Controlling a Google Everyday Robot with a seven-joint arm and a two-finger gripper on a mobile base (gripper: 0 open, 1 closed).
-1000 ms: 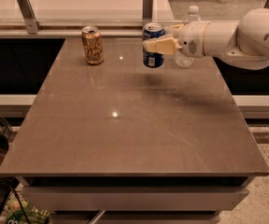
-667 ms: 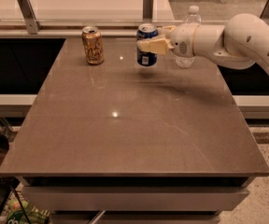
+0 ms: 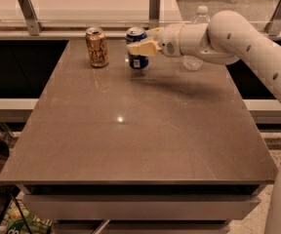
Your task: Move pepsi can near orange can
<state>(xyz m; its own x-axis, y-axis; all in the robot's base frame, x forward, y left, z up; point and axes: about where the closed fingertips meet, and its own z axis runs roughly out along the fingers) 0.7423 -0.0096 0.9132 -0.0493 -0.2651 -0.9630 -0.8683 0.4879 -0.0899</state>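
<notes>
At the far left we see a metal post (image 3: pixel 28 12) rising from the ledge behind the table (image 3: pixel 130 130), a grey-brown slab that fills most of the view. Near the table's back edge, left of the middle, the orange can (image 3: pixel 96 47) stands upright, its silver top facing up and its pale lettering toward us.

Just to its right, with a narrow gap between the two, is the pepsi can (image 3: pixel 138 61). It is upright too, blue with a silver top, and the two cans do not touch. We cannot tell whether its base rests on the table or hangs just above it; a dark shadow lies on the surface below and to the right.

The gripper (image 3: pixel 139 43) reaches in from the right at the height of the can's upper half and is clamped on the pepsi can. One cream finger (image 3: pixel 143 48) crosses the front of the can, and the other runs behind it near the rim.

A second metal post (image 3: pixel 154 8) stands behind the gripper. Further right, a clear water bottle (image 3: pixel 192 62) stands near the back edge, its middle hidden by the white arm (image 3: pixel 238 38). The arm sweeps in from the right edge of the view, well above the table.
</notes>
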